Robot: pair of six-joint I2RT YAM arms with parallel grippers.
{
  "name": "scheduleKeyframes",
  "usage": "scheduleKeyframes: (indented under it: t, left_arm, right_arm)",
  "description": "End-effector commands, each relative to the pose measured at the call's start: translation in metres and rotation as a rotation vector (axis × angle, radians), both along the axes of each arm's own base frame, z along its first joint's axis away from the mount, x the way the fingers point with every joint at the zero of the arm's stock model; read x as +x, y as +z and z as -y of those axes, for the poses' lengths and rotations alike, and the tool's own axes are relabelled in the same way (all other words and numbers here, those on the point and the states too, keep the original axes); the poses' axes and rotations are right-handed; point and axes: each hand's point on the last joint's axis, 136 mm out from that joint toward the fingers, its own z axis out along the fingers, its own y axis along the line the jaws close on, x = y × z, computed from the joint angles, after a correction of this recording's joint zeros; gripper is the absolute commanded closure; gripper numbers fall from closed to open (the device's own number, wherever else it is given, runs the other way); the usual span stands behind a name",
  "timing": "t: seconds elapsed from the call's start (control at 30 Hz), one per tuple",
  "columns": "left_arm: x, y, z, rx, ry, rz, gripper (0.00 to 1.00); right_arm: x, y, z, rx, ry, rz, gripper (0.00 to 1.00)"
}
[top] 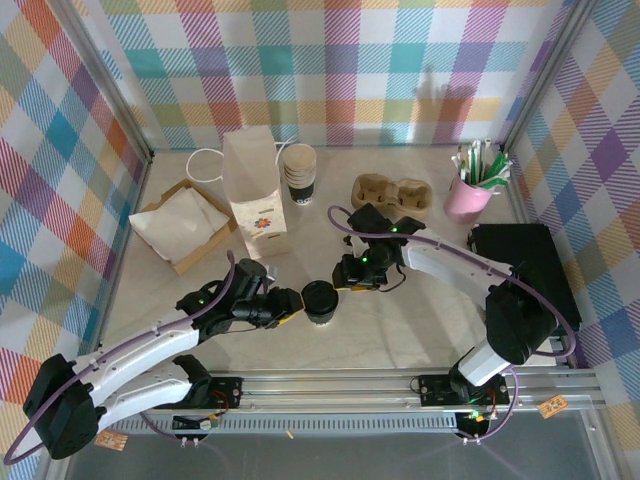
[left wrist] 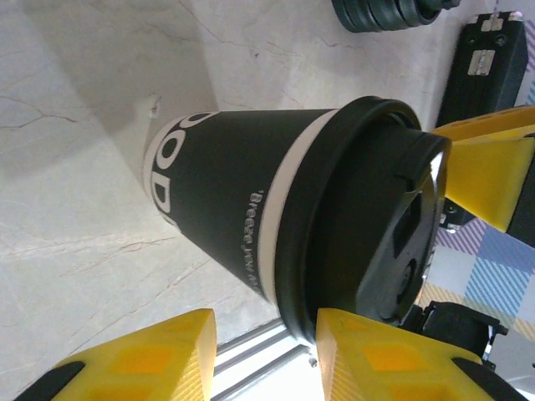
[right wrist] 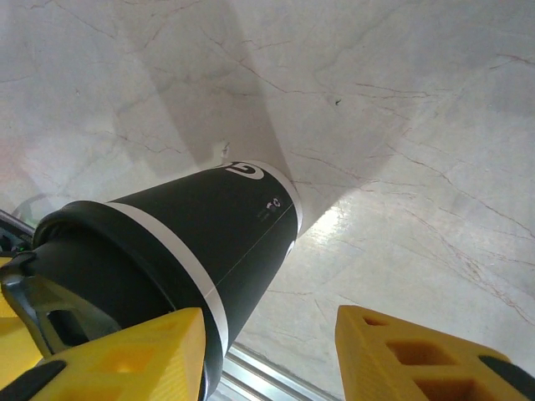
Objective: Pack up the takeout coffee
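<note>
The takeout coffee (top: pixel 320 300) has a matt paper wall, black with cream bands. Its lid (left wrist: pixel 376 217) is black plastic with a soft shine. The tabletop (top: pixel 400 330) looks like smooth pale stone with thin veins. The fingers (left wrist: pixel 142 359) are matt yellow plastic. At eleven o'clock from the cup stands a matt paper bag (top: pixel 252 190), and at one o'clock a rough pulp-board carrier (top: pixel 392 192). The walls (top: pixel 400 60) look like checked cloth.

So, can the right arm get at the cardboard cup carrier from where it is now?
Probably yes. The cardboard cup carrier lies empty just beyond the right end effector, with bare table between them. That end effector sits open beside the lidded coffee cup, so nothing seems to block it.
</note>
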Motion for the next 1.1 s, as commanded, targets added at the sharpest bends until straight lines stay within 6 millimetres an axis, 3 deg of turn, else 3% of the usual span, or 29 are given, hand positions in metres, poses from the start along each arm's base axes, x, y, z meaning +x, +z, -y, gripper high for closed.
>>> scheduleKeyframes:
  t: [0.0,0.47,1.07]
  left_arm:
    - [-0.002,-0.001,0.004,-0.03,-0.003,-0.001,0.64]
    - [-0.005,-0.017,0.001,-0.031,0.027,-0.031,0.64]
    - [-0.02,-0.064,-0.028,0.157,0.046,-0.114,0.64]
  right_arm:
    - [0.003,0.007,-0.008,0.046,0.014,-0.003,0.55]
    - [-0.008,-0.009,-0.005,0.042,-0.005,-0.059,0.55]
    - [-0.034,-0.049,0.029,-0.106,-0.048,-0.16,0.56]
